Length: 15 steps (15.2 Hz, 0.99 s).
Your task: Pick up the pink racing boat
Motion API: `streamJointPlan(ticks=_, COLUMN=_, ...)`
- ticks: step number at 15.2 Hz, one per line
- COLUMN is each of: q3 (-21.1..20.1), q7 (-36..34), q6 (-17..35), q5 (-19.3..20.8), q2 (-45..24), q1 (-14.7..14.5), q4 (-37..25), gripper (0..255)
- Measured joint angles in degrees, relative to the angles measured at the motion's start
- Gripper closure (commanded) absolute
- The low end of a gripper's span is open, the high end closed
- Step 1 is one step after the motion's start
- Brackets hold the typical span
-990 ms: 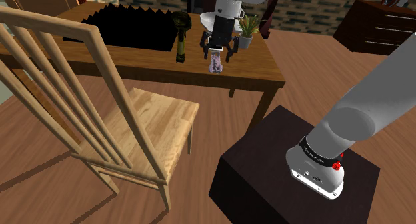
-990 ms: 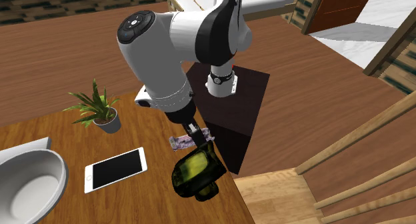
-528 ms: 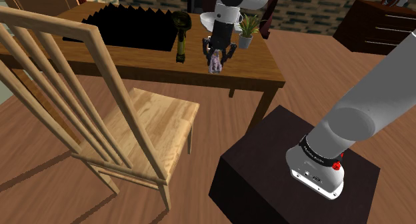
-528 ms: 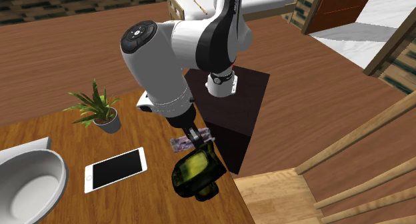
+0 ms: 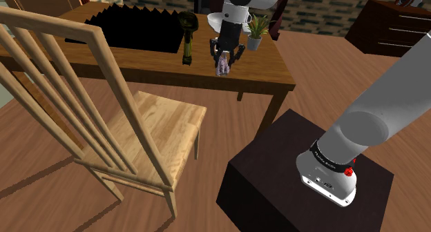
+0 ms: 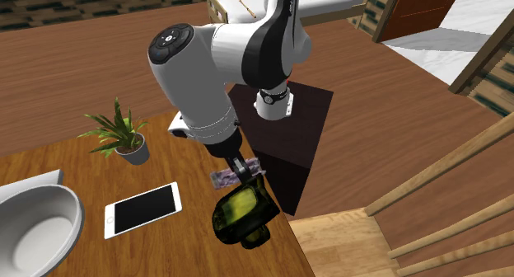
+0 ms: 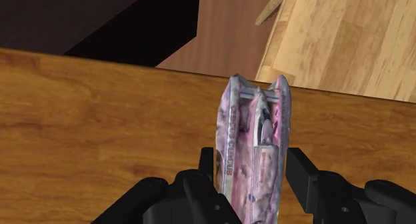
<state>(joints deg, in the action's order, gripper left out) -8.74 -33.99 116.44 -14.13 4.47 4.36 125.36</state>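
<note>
Step in hand: grasp made, lift not yet begun, by my read. Jaws pinching the pink racing boat [image 7: 253, 156] across its width; in wrist view both black fingers [image 7: 208, 168] sit hard against the hull sides, no gap visible either side. Hull pale pink-lilac w/ white patches. Its long axis runs straight out from the hand twd the bench [image 7: 100, 123] edge, and the far end stops just short of that edge. Grip is around the middle of the hull, so the boat sticks out both ahead of and behind the fingers. Boat looks to be resting flat on the bench, keel down; can't tell for sure if it has left the wood. Shoulder view: boat [image 5: 222, 66] near the bench edge, arm coming down from above, olive-dark tool [image 5: 186, 37] off to that view's left, potted plant [image 5: 255, 30] just behind. Second ext. view: boat [image 6: 226, 176] between the phone [image 6: 142, 209] and the bench side facing the stand [image 6: 288, 143], olive-dark tool [image 6: 243, 213] just beside it and partly overlapping it in this view. Next move calls for a straight vertical raise w/ jaws kept tight. Risk, as I judge it: even with a mid-hull hold, the hull may pivot or droop, and it could clip the olive tool.
</note>
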Motion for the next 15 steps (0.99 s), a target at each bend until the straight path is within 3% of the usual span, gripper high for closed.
streamJointPlan(ticks=15, q3=0.4, q7=-1.8, q6=-10.6, q5=0.6, q2=3.2, q1=0.3, q4=-7.2, gripper=255)
